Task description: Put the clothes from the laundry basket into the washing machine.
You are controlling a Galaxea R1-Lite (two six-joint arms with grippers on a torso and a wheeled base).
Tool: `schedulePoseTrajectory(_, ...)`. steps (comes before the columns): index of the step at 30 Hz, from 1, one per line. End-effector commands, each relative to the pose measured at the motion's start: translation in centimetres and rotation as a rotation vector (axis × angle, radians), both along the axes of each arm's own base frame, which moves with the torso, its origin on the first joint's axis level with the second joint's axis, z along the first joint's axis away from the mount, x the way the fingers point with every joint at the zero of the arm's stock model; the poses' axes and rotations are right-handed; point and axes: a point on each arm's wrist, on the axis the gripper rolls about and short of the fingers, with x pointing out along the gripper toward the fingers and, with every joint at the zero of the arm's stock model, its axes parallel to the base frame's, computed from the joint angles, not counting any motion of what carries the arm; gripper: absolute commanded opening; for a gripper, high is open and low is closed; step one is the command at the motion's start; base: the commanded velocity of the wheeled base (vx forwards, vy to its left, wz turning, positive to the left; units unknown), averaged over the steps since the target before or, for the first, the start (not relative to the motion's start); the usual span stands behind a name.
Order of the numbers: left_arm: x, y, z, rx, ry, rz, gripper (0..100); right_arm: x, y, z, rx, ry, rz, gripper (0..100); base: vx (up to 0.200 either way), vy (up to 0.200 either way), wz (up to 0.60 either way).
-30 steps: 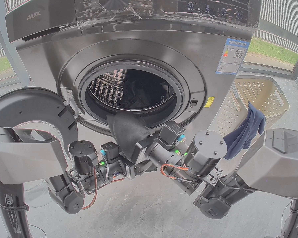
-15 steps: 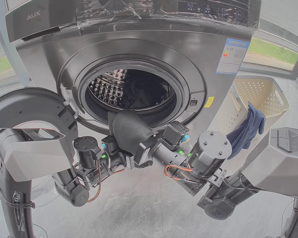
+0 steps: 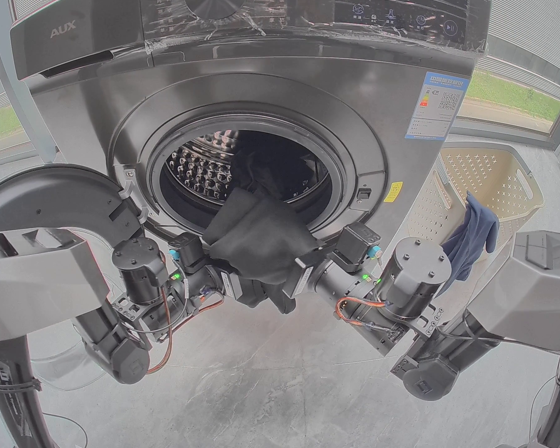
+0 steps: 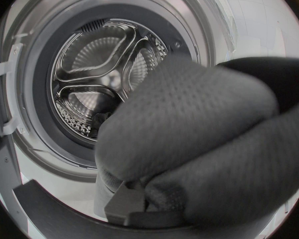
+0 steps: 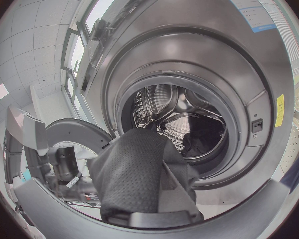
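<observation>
The left hand (image 3: pixel 246 289) has been raised towards the washer (image 3: pixel 379 126) and has just closed on the cloth (image 3: pixel 255 234). The cloth, hung below the door rim a second ago, is now held up in front of the mouth of the drum (image 3: pixel 199 169). It is pinched by both hands. This piece is judged nearly loaded; a blue garment (image 3: pixel 466 244) is left draped over the basket (image 3: pixel 510 163).

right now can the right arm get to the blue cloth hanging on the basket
Probably not yet. Nothing blocks the blue cloth draped over the basket rim, but the right end effector is gripping the dark garment at the washer mouth and would likely need to release that first.
</observation>
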Motion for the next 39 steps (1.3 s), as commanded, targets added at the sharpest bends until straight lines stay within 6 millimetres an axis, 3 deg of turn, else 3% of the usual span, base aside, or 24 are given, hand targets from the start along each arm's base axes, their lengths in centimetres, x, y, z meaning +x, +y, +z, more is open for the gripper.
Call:
schedulePoseTrajectory(1, -3.1, 1.3, 2.9, -0.031, -0.023, -0.016, 0, 0.6, -0.9, -0.7, -0.016, 0.022, -0.028, 0, 0.0, 0.0, 0.0)
schedulePoseTrajectory(6, -4.3, 1.9, 3.3, -0.03, -0.016, -0.016, 0, 0.5, -0.8, -0.8, -0.019, 0.025, -0.023, 0, 0.0, 0.0, 0.0)
schedulePoseTrajectory(7, -5.0, 2.3, 3.9, -0.06, -0.008, -0.018, 0, 0.8, -0.6, -1.8, -0.037, 0.042, -0.025, 0, 0.0, 0.0, 0.0)
schedulePoseTrajectory(13, -5.3, 2.1, 3.6, -0.059, 0.004, -0.024, 0, 0.9, -0.3, -3.0, -0.057, 0.063, -0.02, 0, 0.0, 0.0, 0.0)
schedulePoseTrajectory(20, -5.3, 2.1, 3.7, -0.06, 0.002, -0.026, 0, 0.7, 0.1, -3.0, -0.057, 0.059, -0.007, 0, 0.0, 0.0, 0.0)
schedulePoseTrajectory(21, -5.2, 2.1, 3.6, -0.059, 0.005, -0.024, 0, 0.5, 0.3, -2.8, -0.05, 0.055, 0.001, 100, 0.0, 0.0, 0.0)
schedulePoseTrajectory(26, -5.4, 1.9, 3.6, -0.06, 0.006, -0.025, 0, -0.7, -0.6, -1.9, -0.066, 0.05, 0.008, 100, 0.0, 0.0, 0.0)
schedulePoseTrajectory(30, -6.2, 2.2, 4.0, -0.062, 0.005, -0.015, 0, -4.6, -3.5, -2.0, -0.175, 0.08, 0.083, 100, 0.0, 0.0, 0.0)
schedulePoseTrajectory(31, -6.2, 2.2, 4.0, -0.062, 0.005, -0.015, 0, -4.6, -3.5, -2.0, -0.175, 0.08, 0.083, 100, 0.0, 0.0, 0.0)
schedulePoseTrajectory(32, -6.8, 2.5, 4.2, -0.061, 0.005, -0.005, 0, -6.8, -4.8, -2.3, -0.229, 0.104, 0.142, 100, 0.0, 0.0, 0.0)
schedulePoseTrajectory(33, -7.2, 2.5, 4.3, -0.063, 0.006, -0.006, 0, -7.5, -5.4, -2.5, -0.246, 0.117, 0.154, 100, 0.0, 0.0, 0.0)
schedulePoseTrajectory(35, -7.9, 2.8, 4.7, -0.068, 0.001, -0.006, 0, -8.8, -6.5, -2.7, -0.27, 0.141, 0.169, 100, 0.0, 0.0, 0.0)
schedulePoseTrajectory(39, -8.1, 3.0, 4.9, -0.073, -0.004, 0.001, 0, -9.4, -7.3, -2.9, -0.29, 0.153, 0.169, 100, 0.0, 0.0, 0.0)
